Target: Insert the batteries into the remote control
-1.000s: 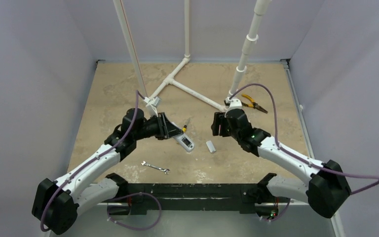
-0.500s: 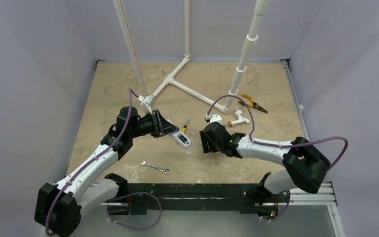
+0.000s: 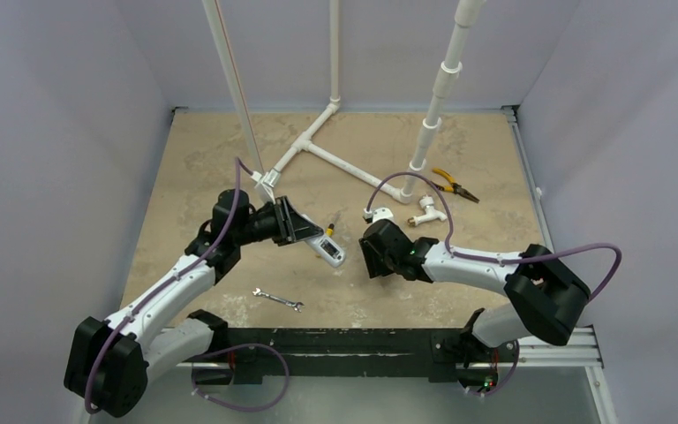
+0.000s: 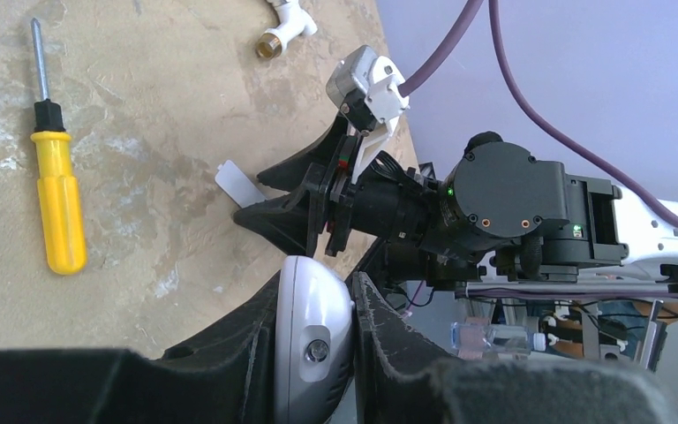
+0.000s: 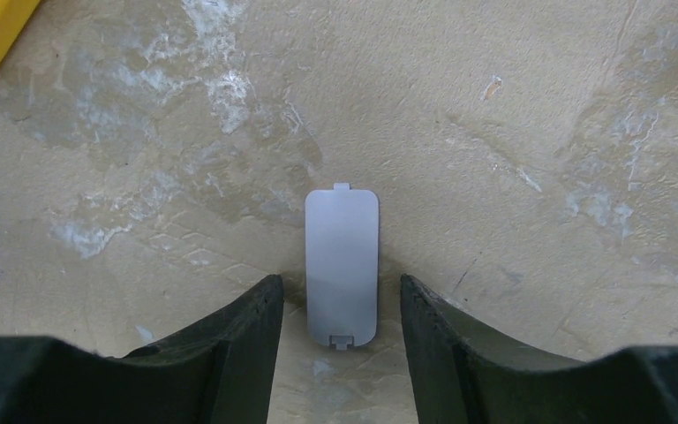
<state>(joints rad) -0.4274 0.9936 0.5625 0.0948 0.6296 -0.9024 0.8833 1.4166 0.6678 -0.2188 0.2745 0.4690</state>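
The remote (image 3: 330, 253) is near the middle of the table (image 3: 194, 168), clenched between the fingers of the left tool (image 3: 314, 238). Whether its far end touches the table cannot be told. In the left wrist view only its rounded white end shows; the fingers hide the rest, and its buttons are too small to read from above. Near it on the right, the right tool (image 5: 340, 287) is released and down at the table, its fingers (image 5: 229, 353) spread either side of a small grey cover (image 5: 342, 265) that lies flat, apart from both. From above, that tool hides the cover. A yellow-handled screwdriver (image 4: 60, 208) lies just beyond the remote. A wrench (image 3: 278, 299) lies nearer the arms, with pliers (image 3: 453, 185) and white pipes (image 3: 340, 159) farther back
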